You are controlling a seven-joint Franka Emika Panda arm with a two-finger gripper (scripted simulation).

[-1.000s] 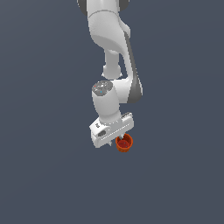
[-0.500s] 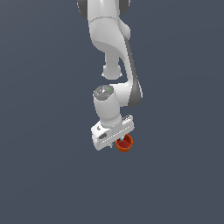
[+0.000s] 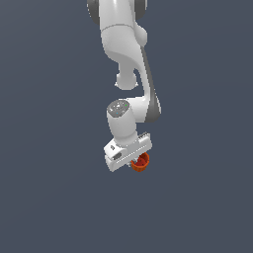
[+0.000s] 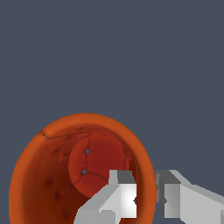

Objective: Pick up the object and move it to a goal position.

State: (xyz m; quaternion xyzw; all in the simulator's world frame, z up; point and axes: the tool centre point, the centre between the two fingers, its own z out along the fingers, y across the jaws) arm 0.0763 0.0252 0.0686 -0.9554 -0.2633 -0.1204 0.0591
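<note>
One white arm (image 3: 129,54) hangs down from the upper part of the exterior view, bending at a rounded joint and ending in a blocky white hand (image 3: 134,164) turned at a slant. Tucked under that hand, towards the exterior view's right, is the cup (image 3: 140,162), a small orange-red thing much smaller than the hand itself, with only its lower and right part showing past the white body. Around it I see nothing but flat, dark blue-grey background, so I cannot tell whether the cup sits on anything or is off the ground. From the wrist view the cup (image 4: 57,175) fills much of the picture, looking straight into its hollow: a thick orange rim, darker red walls, and a rounder red floor with a few faint cracks and grey specks. The hand (image 4: 146,199) has its two grey-white fingers nearly together, pinching the cup's wall: one finger (image 4: 116,199) sits inside the bowl, the other (image 4: 179,197) just outside the rim, with the rim's orange edge running between them and touching both.
</note>
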